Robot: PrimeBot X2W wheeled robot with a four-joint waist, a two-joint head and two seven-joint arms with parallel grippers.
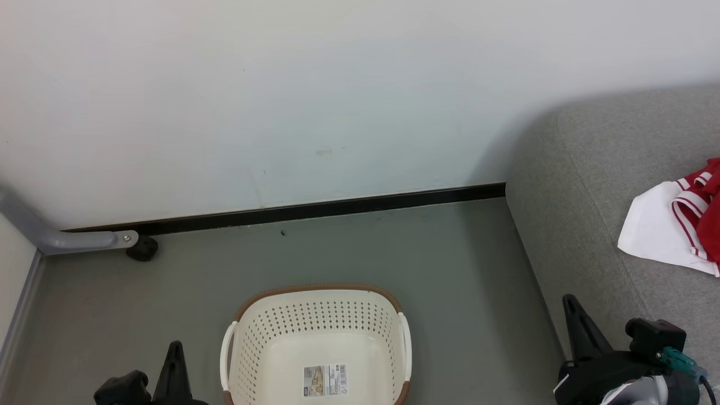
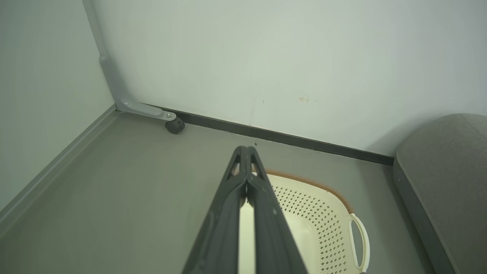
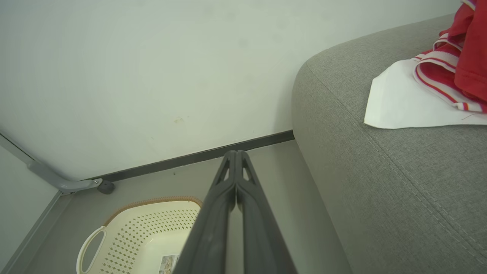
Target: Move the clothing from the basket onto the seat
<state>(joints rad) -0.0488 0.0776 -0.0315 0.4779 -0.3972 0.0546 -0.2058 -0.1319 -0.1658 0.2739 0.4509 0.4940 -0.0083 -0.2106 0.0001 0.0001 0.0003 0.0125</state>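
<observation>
The cream-white perforated basket (image 1: 318,343) stands on the grey floor at the bottom centre, with only a barcode sticker (image 1: 325,380) on its floor. The clothing lies on the light grey sofa (image 1: 585,214) at the right: a plain white piece (image 1: 655,228) under a red piece with white stripe trim (image 1: 694,211). My left gripper (image 1: 175,346) is low at the basket's left, shut, fingertips touching (image 2: 246,149). My right gripper (image 1: 568,299) hangs by the sofa's front edge, shut and holding nothing (image 3: 236,153). The wrist views also show the basket (image 2: 323,213) (image 3: 152,232) and the clothing (image 3: 430,91).
A white wall with a black skirting strip (image 1: 315,209) closes the back. A grey metal leg with a black caster (image 1: 142,247) stands in the far left corner. Bare grey floor (image 1: 461,281) lies between the basket and the sofa.
</observation>
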